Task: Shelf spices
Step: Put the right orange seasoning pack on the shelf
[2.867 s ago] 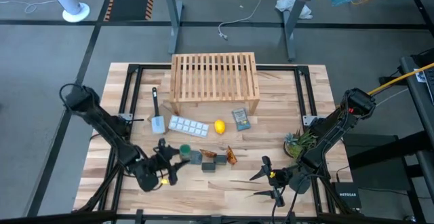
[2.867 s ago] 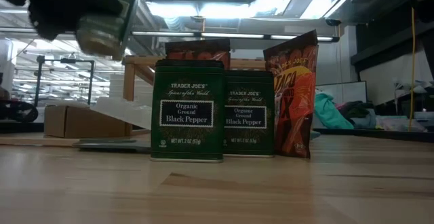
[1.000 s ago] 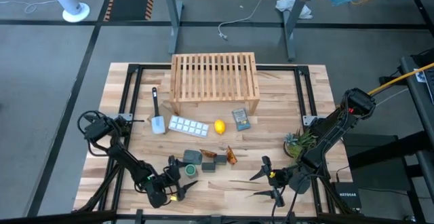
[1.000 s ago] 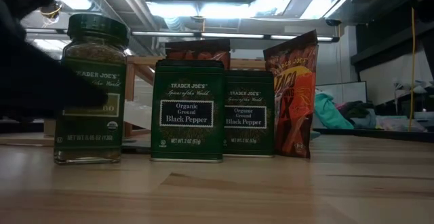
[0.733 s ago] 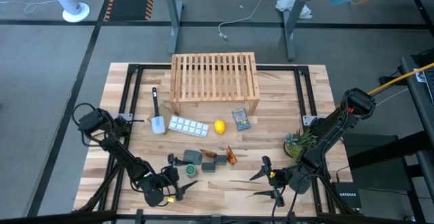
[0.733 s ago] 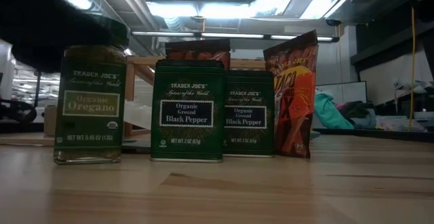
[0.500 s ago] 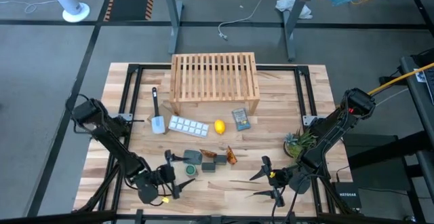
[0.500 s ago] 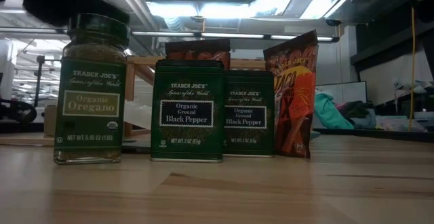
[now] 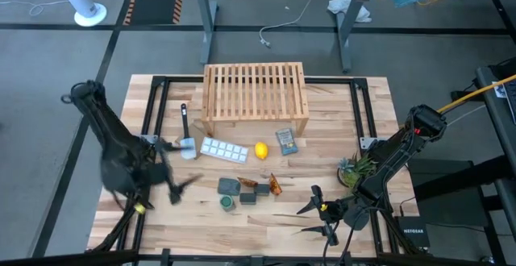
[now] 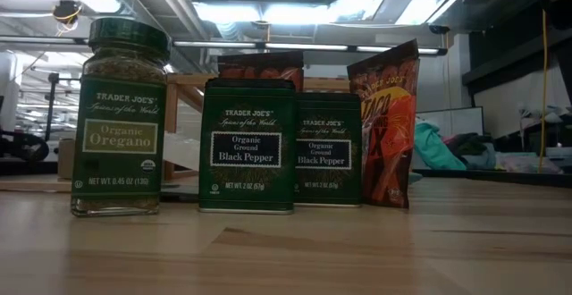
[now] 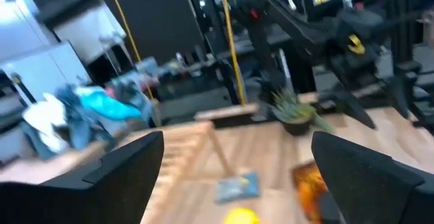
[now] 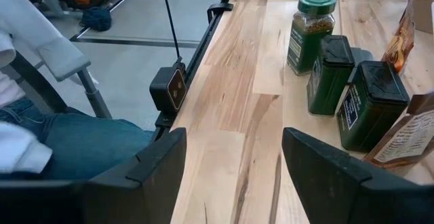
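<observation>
Wooden tabletop (image 9: 339,129) fills my overhead feed, with the shelf (image 9: 255,97) standing at the far middle and nothing on it that I can make out. The spices sit in a tight cluster at the near middle: the jar (image 10: 120,116) with its green lid upright, two dark boxes (image 10: 248,145) beside it, and two orange packets (image 10: 386,123) behind and to the side.

My left gripper (image 9: 169,172) hangs over the left part of the table with its fingers spread wide and nothing between them. The jar lies toward the table's middle and slightly nearer the front edge from it, well apart. The jar's long axis is vertical, so I'd expect a level side grasp to suit it.

My right gripper (image 9: 320,216) waits near the front edge on the right, fingers parted and empty, with the boxes ahead of it in its wrist feed. It looks about as close to the cluster as the left one, though I can't judge that firmly.

Every spice is yet to be shelved.
</observation>
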### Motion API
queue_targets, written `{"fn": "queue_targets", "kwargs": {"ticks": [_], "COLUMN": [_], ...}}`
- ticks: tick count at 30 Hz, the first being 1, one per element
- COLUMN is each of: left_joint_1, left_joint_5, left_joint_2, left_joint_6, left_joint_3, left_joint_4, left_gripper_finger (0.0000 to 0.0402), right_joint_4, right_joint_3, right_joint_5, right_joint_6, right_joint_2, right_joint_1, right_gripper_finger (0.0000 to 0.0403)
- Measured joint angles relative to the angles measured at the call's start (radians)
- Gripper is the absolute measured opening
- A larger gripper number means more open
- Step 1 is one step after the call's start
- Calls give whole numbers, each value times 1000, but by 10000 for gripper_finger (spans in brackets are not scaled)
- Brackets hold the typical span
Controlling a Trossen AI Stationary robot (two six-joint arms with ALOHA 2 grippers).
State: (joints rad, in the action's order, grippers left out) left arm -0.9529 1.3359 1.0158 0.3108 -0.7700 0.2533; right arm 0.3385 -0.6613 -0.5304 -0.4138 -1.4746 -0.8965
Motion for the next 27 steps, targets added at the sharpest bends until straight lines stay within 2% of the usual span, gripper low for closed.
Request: {"fn": "queue_targets", "kwargs": {"ticks": [2,4,9,13,19,22,27], "left_joint_1": [-20,-36,-45,-45,-44,-44,-44], "left_joint_5": [15,17,16,14,-35,-48,-49], "left_joint_2": [-98,-187,-356,-429,-461,-457,-457], "left_joint_6": [66,61,-90,-299,-775,-933,-1012], "left_joint_3": [0,0,0,0,0,31,113], "left_joint_4": [-36,-88,-347,-654,-1116,-1219,-1241], "left_gripper_finger": [368,368,368,368,368,368,368], "right_joint_4": [-1,0,0,0,30,131,378], "right_joint_3": [0,0,0,0,0,0,-25], "right_joint_5": [0,0,0,-2,-135,-147,25], "right_joint_6": [0,0,0,5,18,161,573], "right_joint_2": [0,0,0,0,0,0,16], "right_joint_1": [0,0,0,0,0,14,21], "right_gripper_finger": [250,250,250,250,250,250,250]}}
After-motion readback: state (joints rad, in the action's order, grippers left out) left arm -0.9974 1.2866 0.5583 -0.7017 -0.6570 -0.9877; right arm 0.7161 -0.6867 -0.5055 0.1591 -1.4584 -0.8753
